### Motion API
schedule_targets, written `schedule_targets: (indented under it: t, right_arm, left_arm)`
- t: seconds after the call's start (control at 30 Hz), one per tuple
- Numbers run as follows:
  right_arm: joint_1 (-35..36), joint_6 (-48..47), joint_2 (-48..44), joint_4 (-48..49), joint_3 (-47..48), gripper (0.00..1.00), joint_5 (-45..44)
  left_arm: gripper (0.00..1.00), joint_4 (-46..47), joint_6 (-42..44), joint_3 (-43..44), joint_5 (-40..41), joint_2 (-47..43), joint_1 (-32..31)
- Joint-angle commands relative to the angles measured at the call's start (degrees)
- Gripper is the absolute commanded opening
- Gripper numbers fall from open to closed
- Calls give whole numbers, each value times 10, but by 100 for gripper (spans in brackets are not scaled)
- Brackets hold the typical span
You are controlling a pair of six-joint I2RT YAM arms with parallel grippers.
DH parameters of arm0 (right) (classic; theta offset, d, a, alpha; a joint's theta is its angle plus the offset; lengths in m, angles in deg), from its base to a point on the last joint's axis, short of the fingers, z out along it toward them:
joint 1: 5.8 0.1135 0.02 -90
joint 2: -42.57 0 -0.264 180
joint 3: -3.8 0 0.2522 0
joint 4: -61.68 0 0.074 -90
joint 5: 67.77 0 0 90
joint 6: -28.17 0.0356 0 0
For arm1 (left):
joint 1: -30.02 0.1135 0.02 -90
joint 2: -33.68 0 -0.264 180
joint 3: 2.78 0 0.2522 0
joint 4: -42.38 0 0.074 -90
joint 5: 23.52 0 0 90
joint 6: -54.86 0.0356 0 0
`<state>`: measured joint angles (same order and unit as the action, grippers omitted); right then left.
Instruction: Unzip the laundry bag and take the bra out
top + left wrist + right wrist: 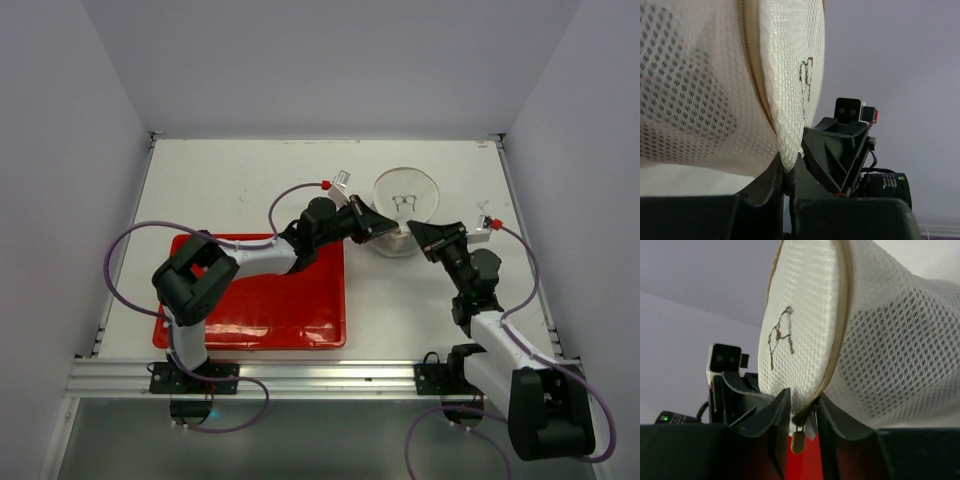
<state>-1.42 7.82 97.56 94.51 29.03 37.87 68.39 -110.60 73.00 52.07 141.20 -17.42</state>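
The laundry bag [405, 200], a whitish mesh dome with a stiff round rim and a small dark mark, is held tilted off the table between both grippers. My left gripper [378, 230] is shut on a fold of its mesh [788, 159]; the bag [715, 85] fills that view. My right gripper [422, 238] is slightly open around the bag's rim [840, 340] at the zipper end [803, 416], and the tan zipper pull [797, 442] hangs free below the fingers. The zipper looks closed. The bra is hidden; only a dim grey patch shows through the mesh.
The red tray [250, 300] lies on the white table under the left arm, its right edge just left of the bag. It shows red below the right gripper [805, 465]. White walls close in the table at the back and sides.
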Motion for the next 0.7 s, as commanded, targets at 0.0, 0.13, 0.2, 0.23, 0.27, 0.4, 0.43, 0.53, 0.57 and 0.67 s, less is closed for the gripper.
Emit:
schedule_targets:
  t: [0.0, 0.13, 0.2, 0.23, 0.27, 0.4, 0.43, 0.53, 0.57, 0.67]
  right_arm:
    - [5, -97, -53, -106, 45, 32, 41]
    - [5, -180, -121, -327, 81, 47, 10]
    - [5, -210, -164, -372, 88, 49, -1]
    - [5, -217, -176, -386, 89, 50, -5]
    - [5, -225, -187, -411, 91, 50, -12]
    - [5, -277, -195, -461, 121, 46, -12]
    - [6, -287, -190, -487, 130, 45, -11]
    - [11, -328, -177, -525, 165, 40, -21]
    - [12, -336, -175, -531, 178, 39, -25]
    - [15, -357, -160, -535, 196, 36, -19]
  left_arm:
    - [0, -21, 48, 18, 25, -43, 7]
    - [0, -77, 74, 28, 47, -53, 10]
    - [0, -87, 82, 28, 58, -54, 10]
    - [0, -87, 82, 26, 58, -52, 10]
    - [0, -85, 82, 24, 56, -50, 11]
    - [0, -72, 79, 20, 47, -41, 12]
    - [0, -72, 80, 20, 47, -37, 12]
    - [0, -67, 80, 19, 44, -32, 12]
    - [0, -66, 80, 17, 43, -30, 12]
    - [0, -60, 80, 14, 43, -27, 13]
